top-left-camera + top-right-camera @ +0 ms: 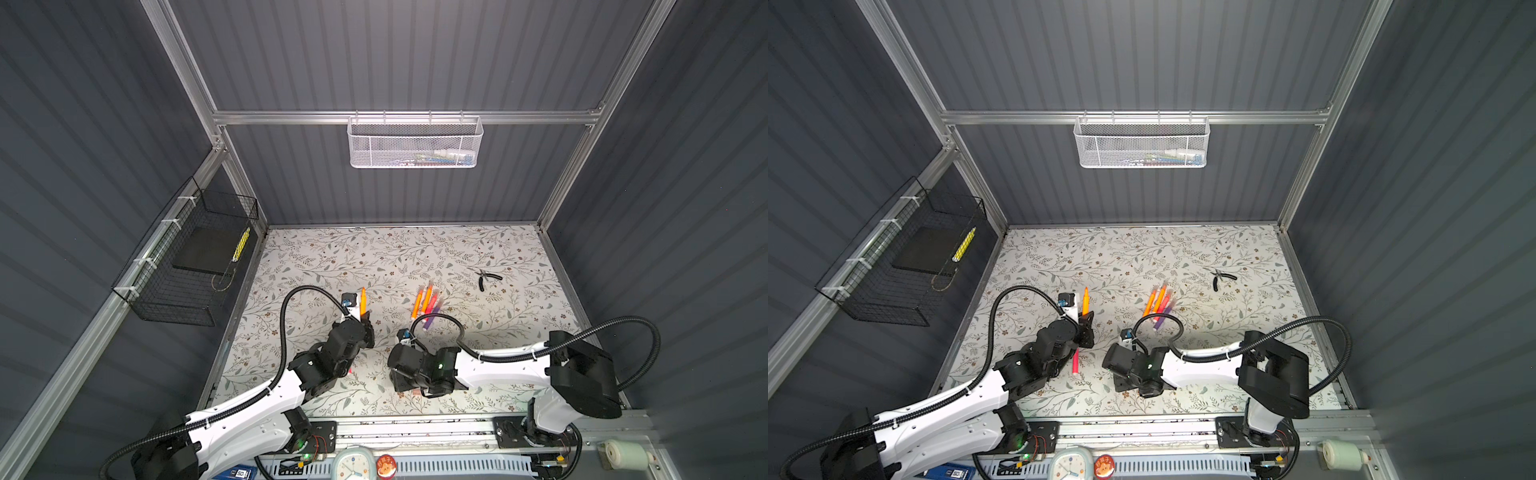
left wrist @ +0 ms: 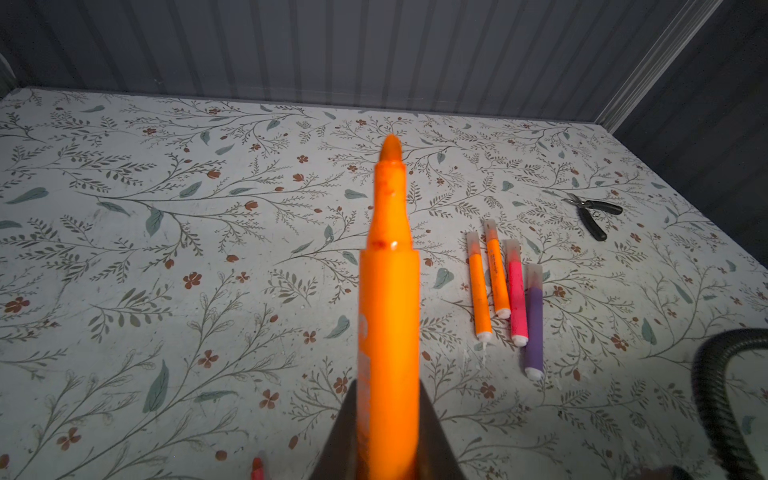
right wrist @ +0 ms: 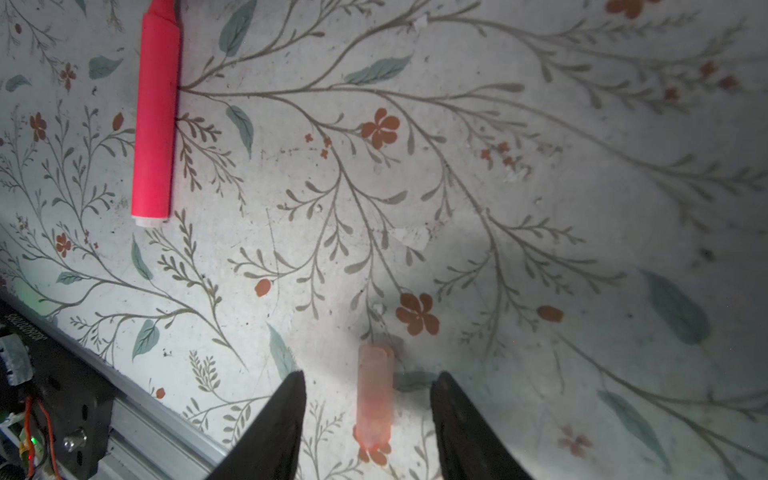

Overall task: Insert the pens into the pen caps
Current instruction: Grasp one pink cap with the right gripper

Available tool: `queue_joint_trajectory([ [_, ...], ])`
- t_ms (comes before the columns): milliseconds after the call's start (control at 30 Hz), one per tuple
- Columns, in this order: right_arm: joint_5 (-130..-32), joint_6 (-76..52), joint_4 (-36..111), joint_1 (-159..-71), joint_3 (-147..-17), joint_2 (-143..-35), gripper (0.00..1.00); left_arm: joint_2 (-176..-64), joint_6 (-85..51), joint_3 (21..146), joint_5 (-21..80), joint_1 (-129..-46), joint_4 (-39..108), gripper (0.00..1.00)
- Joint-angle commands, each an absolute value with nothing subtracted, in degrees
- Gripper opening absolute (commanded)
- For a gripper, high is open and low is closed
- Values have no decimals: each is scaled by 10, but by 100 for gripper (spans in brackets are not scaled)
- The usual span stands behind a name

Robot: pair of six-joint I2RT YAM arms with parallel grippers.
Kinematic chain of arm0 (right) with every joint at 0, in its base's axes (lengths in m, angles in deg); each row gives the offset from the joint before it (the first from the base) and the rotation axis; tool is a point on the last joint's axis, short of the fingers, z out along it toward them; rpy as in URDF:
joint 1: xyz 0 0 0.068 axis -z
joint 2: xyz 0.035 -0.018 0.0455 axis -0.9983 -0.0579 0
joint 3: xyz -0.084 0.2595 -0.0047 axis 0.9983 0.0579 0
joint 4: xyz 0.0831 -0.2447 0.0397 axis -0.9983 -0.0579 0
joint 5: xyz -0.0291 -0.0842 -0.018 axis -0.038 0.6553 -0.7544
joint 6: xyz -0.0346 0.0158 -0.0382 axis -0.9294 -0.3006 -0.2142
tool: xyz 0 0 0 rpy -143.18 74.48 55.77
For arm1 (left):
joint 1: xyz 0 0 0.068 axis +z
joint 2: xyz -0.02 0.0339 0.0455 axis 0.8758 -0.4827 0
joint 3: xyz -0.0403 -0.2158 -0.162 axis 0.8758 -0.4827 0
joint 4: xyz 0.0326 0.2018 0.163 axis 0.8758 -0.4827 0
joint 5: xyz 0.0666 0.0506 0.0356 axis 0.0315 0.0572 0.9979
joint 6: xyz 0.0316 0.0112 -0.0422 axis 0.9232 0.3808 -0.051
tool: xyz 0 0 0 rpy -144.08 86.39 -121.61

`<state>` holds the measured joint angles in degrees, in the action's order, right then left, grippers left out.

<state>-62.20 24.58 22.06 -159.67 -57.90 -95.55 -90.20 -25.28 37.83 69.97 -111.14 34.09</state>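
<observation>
Plastic, smooth, round, tapering to a felt tip: held the orange pen [image 2: 388, 291] by its barrel in the left gripper [image 2: 388, 388], fingers [image 2: 345, 432] closed on it. Had a red-pink pen [image 3: 151, 120] flat nearby, seemingly uncapped. Further right, straddled a translucent pinkish pen cap [image 3: 375, 399] lying on the floral desk [image 3: 540, 208] with the right gripper [image 3: 370, 374], fingers [image 3: 278, 424] apart, touching nothing. Probably risked flicking that slick tube sideways by meeting it one finger first, or pinching it skewed.

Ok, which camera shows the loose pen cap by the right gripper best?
Right wrist view: the pen cap lies large on the table, between the open right fingers, untouched. Both top views have the right arm over it; the left wrist view misses it.
</observation>
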Motion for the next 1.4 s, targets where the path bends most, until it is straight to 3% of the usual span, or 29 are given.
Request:
queue_joint_trajectory([
  [0,-598,231,168,-1608,-609,-980,50,-894,-271,374,654,-1084,354,0],
  [333,-566,235,104,-1631,-641,-1009,47,-909,-305,371,567,-1008,350,0],
  [1233,-558,245,74,-1638,-676,-1090,30,-903,-276,364,523,-1006,364,0],
  [1367,-566,242,93,-1637,-669,-1094,22,-903,-275,365,514,-1006,366,0],
])
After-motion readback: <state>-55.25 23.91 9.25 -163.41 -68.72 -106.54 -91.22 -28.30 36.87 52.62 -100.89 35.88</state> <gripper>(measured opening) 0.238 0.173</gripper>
